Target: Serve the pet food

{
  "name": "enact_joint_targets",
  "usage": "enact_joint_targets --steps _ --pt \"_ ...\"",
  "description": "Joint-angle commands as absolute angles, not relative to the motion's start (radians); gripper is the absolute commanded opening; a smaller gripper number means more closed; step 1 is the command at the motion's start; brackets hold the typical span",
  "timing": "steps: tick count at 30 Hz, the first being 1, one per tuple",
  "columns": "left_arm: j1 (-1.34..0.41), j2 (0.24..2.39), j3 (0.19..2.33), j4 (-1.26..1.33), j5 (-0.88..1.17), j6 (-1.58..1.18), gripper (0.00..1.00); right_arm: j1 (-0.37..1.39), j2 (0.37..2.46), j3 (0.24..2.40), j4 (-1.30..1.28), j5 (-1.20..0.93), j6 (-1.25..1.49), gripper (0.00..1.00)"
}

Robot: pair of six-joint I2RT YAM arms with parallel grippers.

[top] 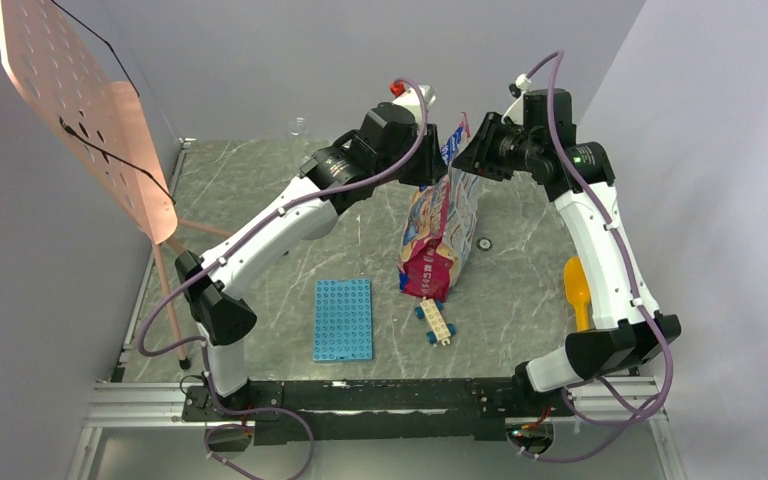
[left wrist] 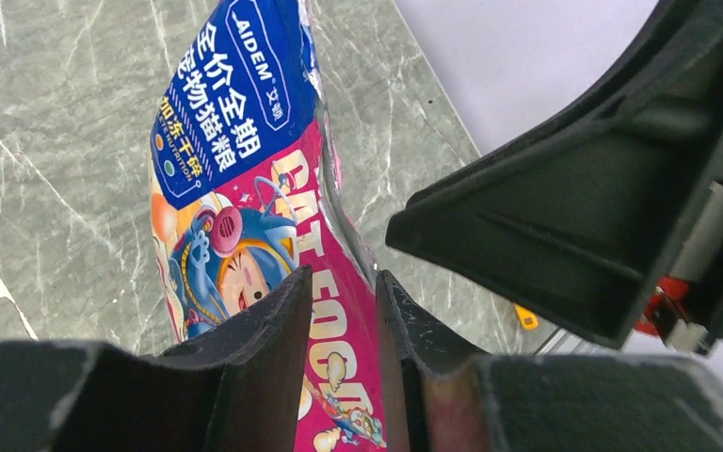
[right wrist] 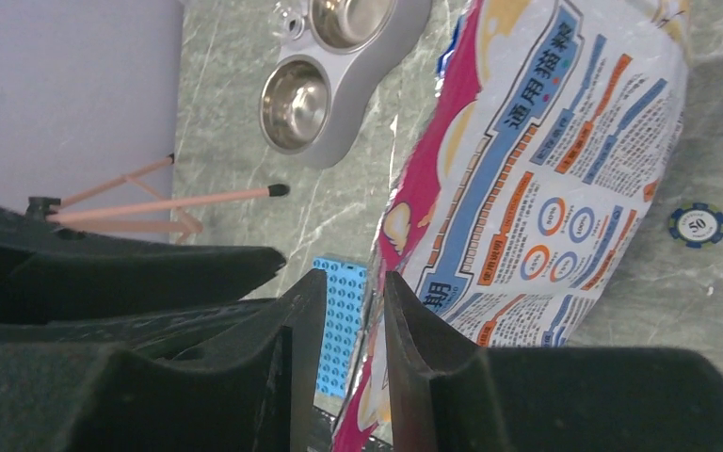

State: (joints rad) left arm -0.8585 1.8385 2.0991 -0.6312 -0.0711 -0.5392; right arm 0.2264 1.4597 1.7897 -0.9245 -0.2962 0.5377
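Note:
The pet food bag (top: 438, 240), glossy pink, white and blue, stands tilted on the table with its top between my two grippers. No kibble shows. My left gripper (top: 430, 155) is at the bag's top from the left. In the left wrist view its jaws (left wrist: 344, 311) stand narrowly apart with the pink printed wall of the bag (left wrist: 245, 188) filling the gap. My right gripper (top: 467, 155) is at the top from the right. In the right wrist view its jaws (right wrist: 356, 301) straddle the bag's edge (right wrist: 546, 169), which lies against the right finger, with a gap on the left.
The steel double bowl (right wrist: 339, 66) sits at the far side, hidden behind the left arm in the top view. A yellow scoop (top: 578, 290) lies at the right. A blue studded plate (top: 344, 318), a small brick toy (top: 436, 322) and a poker chip (right wrist: 698, 225) lie on the table. A pink perforated panel (top: 90, 110) stands at the far left.

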Motion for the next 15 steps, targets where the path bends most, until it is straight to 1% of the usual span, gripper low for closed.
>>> enact_joint_targets --steps 1,2,6,10,12,13,15 --pt "-0.847 1.861 2.137 -0.62 -0.067 -0.56 0.35 0.248 1.465 1.793 -0.886 -0.296 0.519 0.33" --pt "-0.845 1.866 2.134 -0.618 -0.059 -0.567 0.35 0.255 1.464 1.787 -0.887 -0.288 0.518 0.32" --pt "-0.836 1.879 2.123 -0.6 -0.025 -0.599 0.36 0.279 1.458 1.746 -0.876 -0.268 0.514 0.23" --pt "-0.836 1.899 2.131 -0.587 -0.009 -0.622 0.38 0.301 1.459 1.721 -0.883 -0.224 0.511 0.21" --pt "-0.835 1.906 2.132 -0.585 -0.009 -0.631 0.39 0.31 1.466 1.733 -0.929 -0.163 0.509 0.21" --pt "-0.835 1.912 2.135 -0.584 -0.009 -0.633 0.39 0.313 1.469 1.739 -0.947 -0.13 0.509 0.19" --pt "-0.834 1.92 2.139 -0.581 0.007 -0.637 0.39 0.314 1.46 1.729 -0.953 -0.103 0.505 0.11"
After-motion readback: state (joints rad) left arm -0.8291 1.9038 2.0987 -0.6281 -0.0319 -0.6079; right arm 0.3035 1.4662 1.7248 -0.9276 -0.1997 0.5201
